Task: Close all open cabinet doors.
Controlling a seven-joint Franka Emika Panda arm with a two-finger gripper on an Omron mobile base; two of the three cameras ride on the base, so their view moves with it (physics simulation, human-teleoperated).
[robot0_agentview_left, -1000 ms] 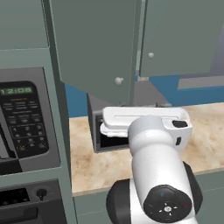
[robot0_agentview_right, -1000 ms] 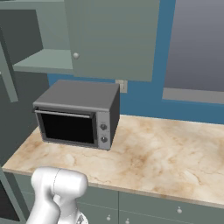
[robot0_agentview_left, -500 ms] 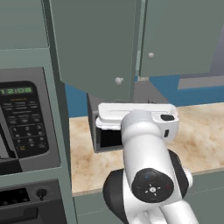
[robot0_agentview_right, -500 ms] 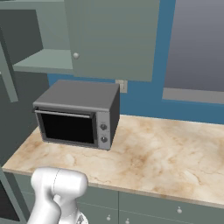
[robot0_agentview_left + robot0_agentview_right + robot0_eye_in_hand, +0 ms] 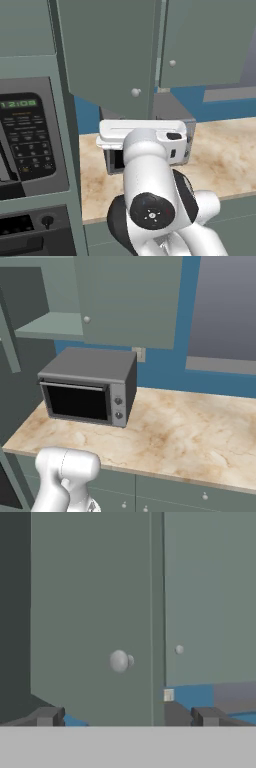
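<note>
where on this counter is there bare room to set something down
The marble counter is bare from the toaster oven rightward, below the blue wall and window, plus a strip in front of the oven. It's tight above the oven, where the open cabinet door hangs ahead of the tool.

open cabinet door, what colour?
Muted grey-green, pale round knob; open cabinet door clearest in hand view.

Kitchen: marble counter (image 5: 190, 431), toaster oven (image 5: 87, 388), grey-green cabinet doors (image 5: 107, 50).

Base views flank the toaster oven (image 5: 87, 385); hand view faces cabinet doors (image 5: 90, 617).
</note>
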